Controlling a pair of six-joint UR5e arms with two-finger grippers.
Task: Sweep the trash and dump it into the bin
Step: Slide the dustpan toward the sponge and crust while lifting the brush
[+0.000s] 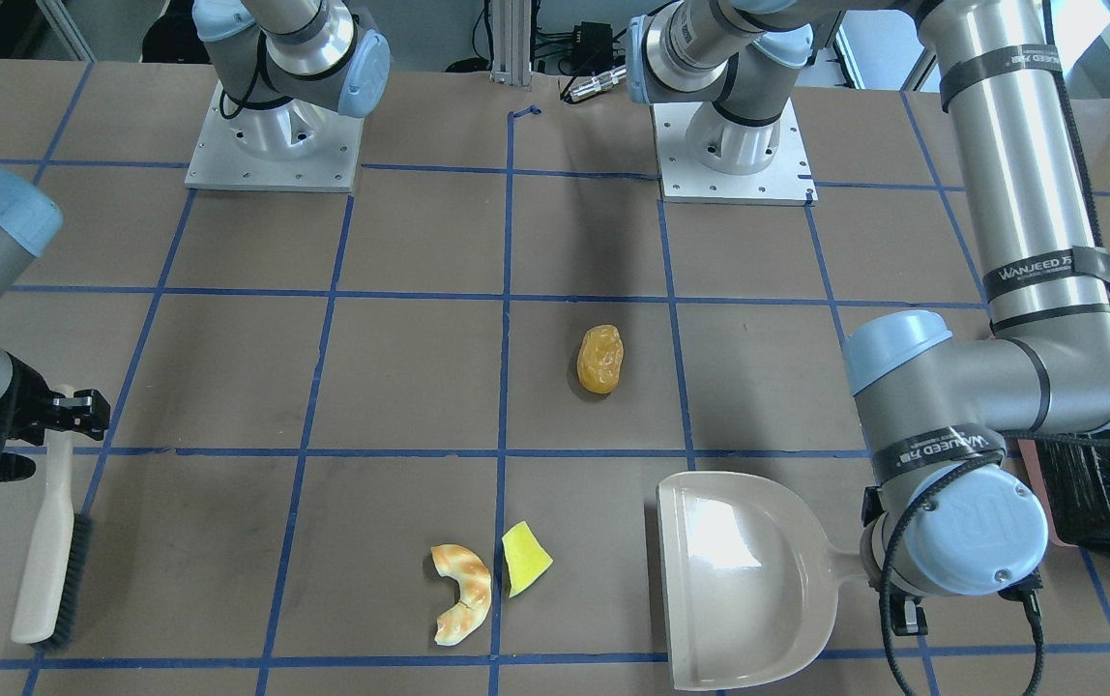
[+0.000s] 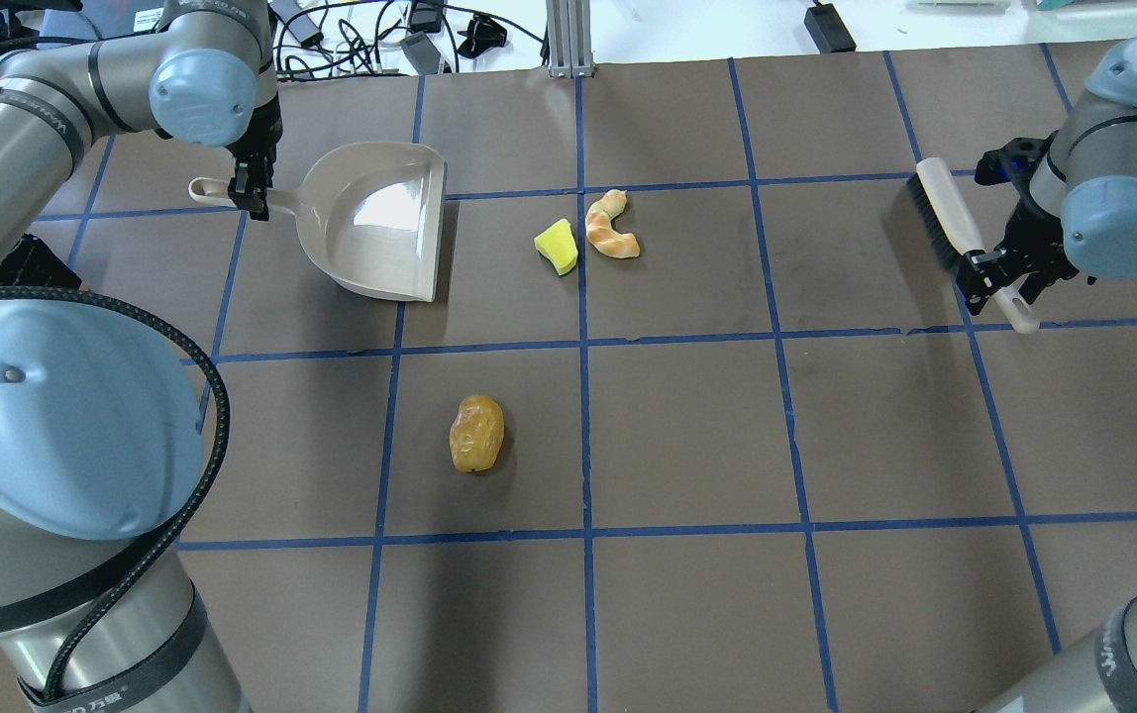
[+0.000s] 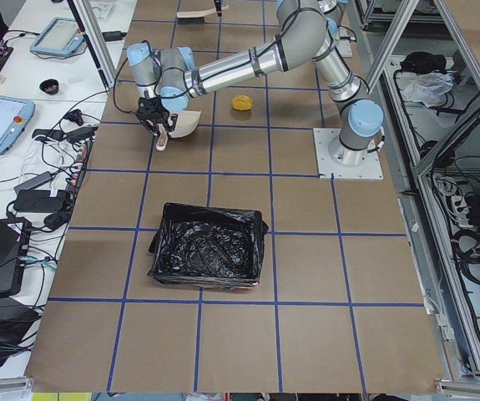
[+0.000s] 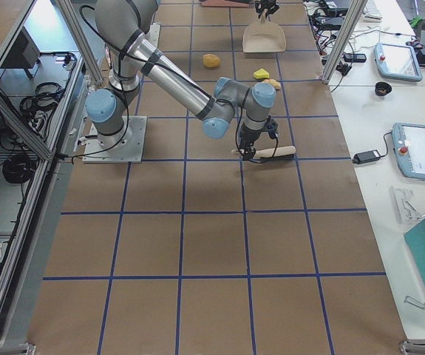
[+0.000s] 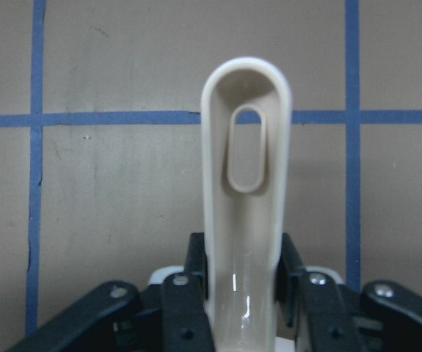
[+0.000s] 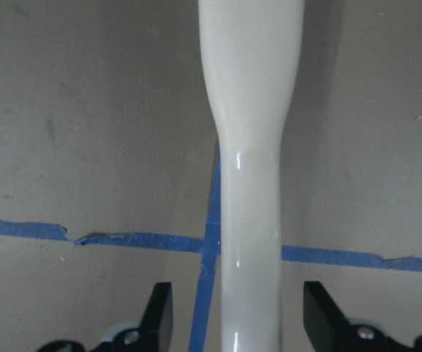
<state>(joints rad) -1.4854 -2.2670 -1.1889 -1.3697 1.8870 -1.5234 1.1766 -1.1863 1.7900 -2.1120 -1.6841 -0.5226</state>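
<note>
The amber lump (image 2: pixel 476 433) lies mid-table. The croissant piece (image 2: pixel 611 226) and the yellow wedge (image 2: pixel 557 246) lie side by side, just right of the beige dustpan (image 2: pixel 375 218). My left gripper (image 2: pixel 250 193) is shut on the dustpan's handle (image 5: pixel 246 147); the pan's mouth faces the wedge. My right gripper (image 2: pixel 999 272) is open, with a finger on each side of the brush handle (image 6: pixel 249 110) and a gap to it on both sides. The brush (image 1: pixel 52 551) lies on the table. The bin (image 3: pixel 210 251), lined with black plastic, stands off to my left, beyond the dustpan.
Both arm bases (image 1: pixel 275 145) stand on plates at my edge of the table. The bin's black bag (image 1: pixel 1106 464) shows behind my left arm in the front-facing view. Blue tape lines grid the brown tabletop (image 2: pixel 687 436).
</note>
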